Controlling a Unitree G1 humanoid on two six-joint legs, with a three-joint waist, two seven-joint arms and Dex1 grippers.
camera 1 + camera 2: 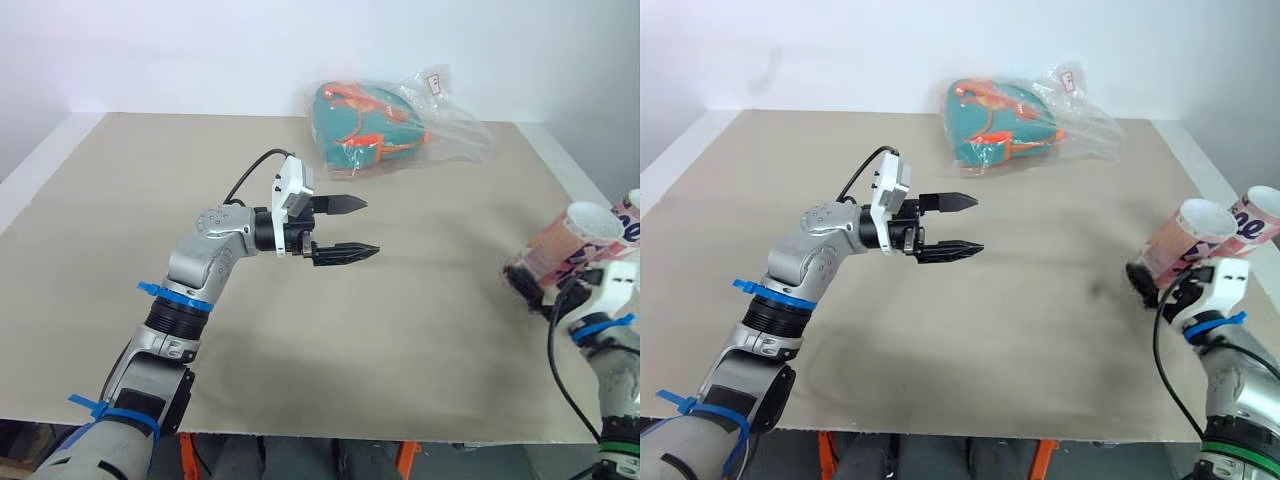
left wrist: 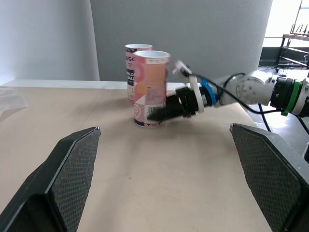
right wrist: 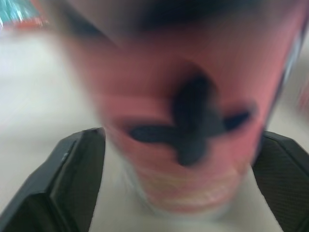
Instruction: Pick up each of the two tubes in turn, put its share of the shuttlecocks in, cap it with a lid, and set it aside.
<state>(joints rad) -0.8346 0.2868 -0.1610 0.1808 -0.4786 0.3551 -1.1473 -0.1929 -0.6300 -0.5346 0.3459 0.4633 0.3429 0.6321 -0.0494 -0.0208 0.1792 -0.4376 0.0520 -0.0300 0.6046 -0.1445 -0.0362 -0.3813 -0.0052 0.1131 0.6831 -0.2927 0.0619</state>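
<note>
Tube (image 2: 151,72), pink and open-topped, released low by right gripper (image 2: 155,114)

The left gripper (image 2: 165,129) holds its fingers spread wide over the tan table (image 2: 159,188). At twelve o'clock the near tube (image 2: 150,77) stands upright, with the far tube (image 2: 129,72) just behind at eleven. The right gripper (image 2: 157,114) reaches in from two o'clock and opens around the near tube low down.

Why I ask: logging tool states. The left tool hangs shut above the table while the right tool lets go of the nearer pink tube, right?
Not quite: the left tool is open above the table, as the left eye view shows. The right tool is letting go of the nearer pink tube.
</note>
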